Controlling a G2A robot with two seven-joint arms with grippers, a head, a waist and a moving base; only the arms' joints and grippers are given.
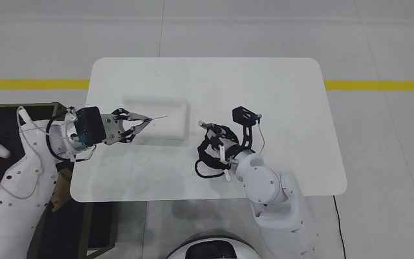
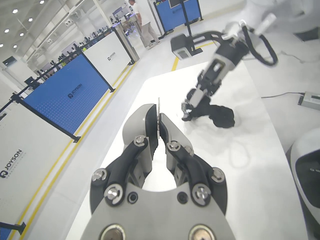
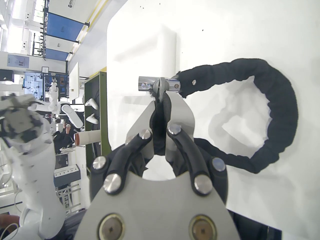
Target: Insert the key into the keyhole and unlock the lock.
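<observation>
Far left, above white rounded-corner table [image 1: 284, 84]: left pincer [image 1: 142, 122], closed tight on thin flat silver metal key [image 2: 158, 104], blade pointing right across low white rectangular block [image 1: 168, 129]. Right of block: right pincer [image 3: 161, 93], clamped on black fabric-sleeved cable lock [image 3: 282, 106] near its silver cylinder end; cable loop hanging above table.

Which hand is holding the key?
The left hand: a thin metal key is pinched between its fingertips. The right hand instead grips the lock with the black cable loop.
</observation>
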